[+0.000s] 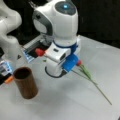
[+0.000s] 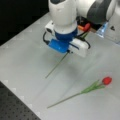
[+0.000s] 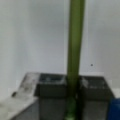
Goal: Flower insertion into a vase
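Observation:
In the wrist view my gripper is shut on the green stem of a flower, with a dark finger on each side. In a front view that stem slants from the gripper down toward the table. A red bud shows behind the hand. A second flower with a red bud and leaves lies flat on the table. The vase, a brown cylinder with a dark inside, stands upright at a front view's lower left, apart from the gripper. It holds no flower.
The white arm rises at a front view's left, beside a box with blue edges. A flower with a long stem lies to the right of the hand. The grey table ends at a dark perforated board.

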